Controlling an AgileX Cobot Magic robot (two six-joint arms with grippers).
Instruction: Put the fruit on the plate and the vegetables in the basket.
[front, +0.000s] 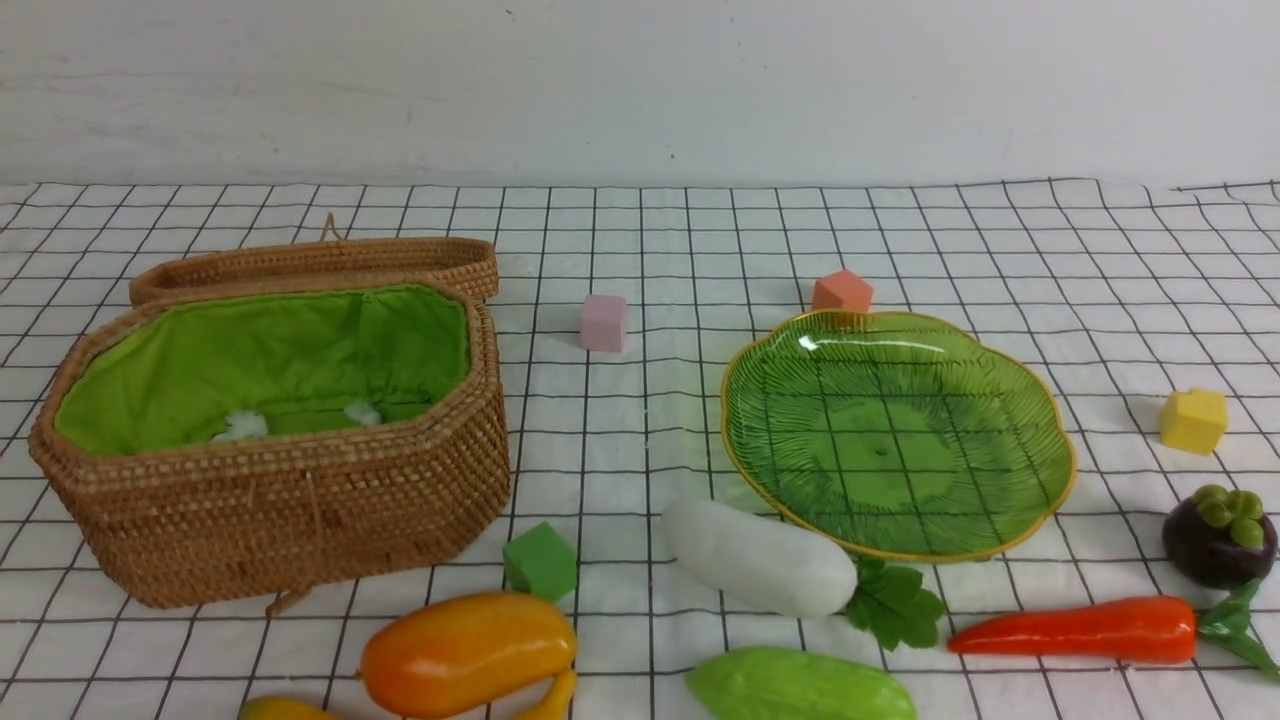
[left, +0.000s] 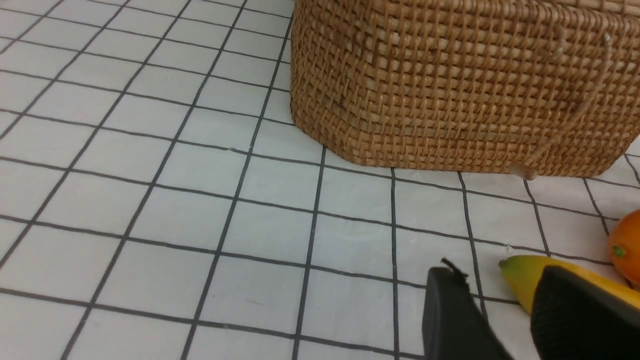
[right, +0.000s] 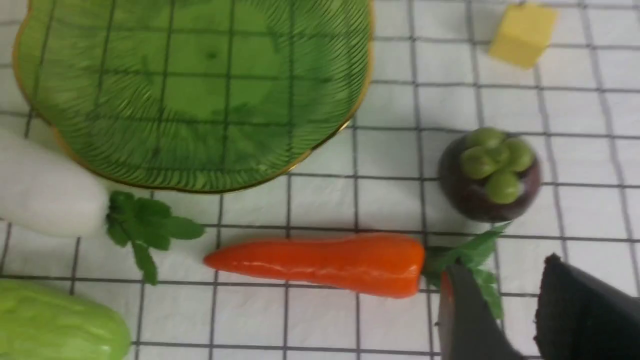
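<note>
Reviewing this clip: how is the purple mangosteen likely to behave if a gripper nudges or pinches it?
The mangosteen looks nearly round, so a sideways nudge would probably roll it across the cloth. Its dark skin seems smooth, so an off-centre pinch may slip. The lumpy green cap on top might check a full roll.

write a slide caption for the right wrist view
Open right pincer by the carrot leaves; mangosteen, radish and gourd lie near the bare plate.
</note>
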